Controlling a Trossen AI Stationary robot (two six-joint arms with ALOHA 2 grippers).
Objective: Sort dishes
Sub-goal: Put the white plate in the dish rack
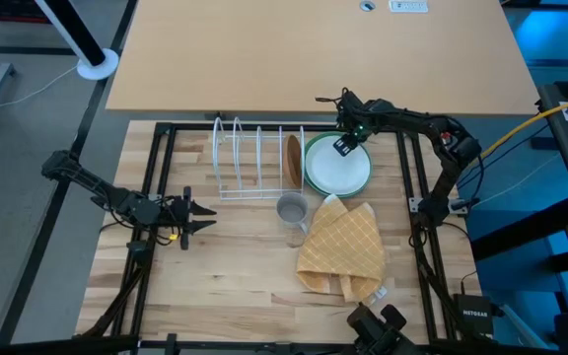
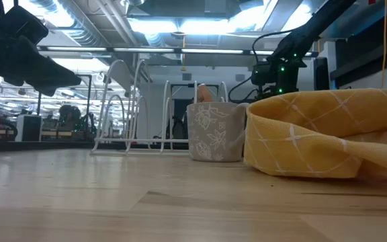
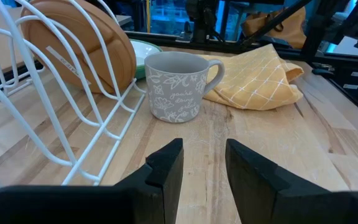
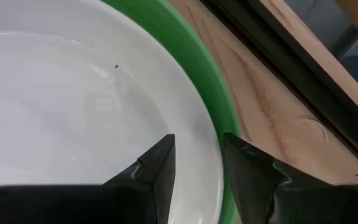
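Observation:
A white plate (image 1: 339, 168) lies on a green plate (image 1: 311, 173) at the table's far right. The brown wooden plate (image 1: 292, 161) stands on edge in the white wire rack (image 1: 249, 158); it also shows in the left wrist view (image 3: 82, 37). My right gripper (image 1: 346, 145) is open, low over the far rim of the white plate. In the right wrist view one finger is over the white plate (image 4: 73, 106) and the other over the green plate's outer edge and the bare table. My left gripper (image 1: 203, 214) is open and empty at the table's left, pointing toward the rack. My right gripper comes from above with its fingers on either side of the white plate's rim (image 4: 207, 149), at the plate's far side. I cannot tell whether the fingertips touch the plate. The plate lies flat on the green plate.
A grey cup with a leaf pattern (image 1: 292, 209) stands just near of the rack, beside the plates. A yellow checked cloth (image 1: 343, 251) lies crumpled near right of the cup. Bare wood shows in front of my left gripper (image 3: 204, 186).

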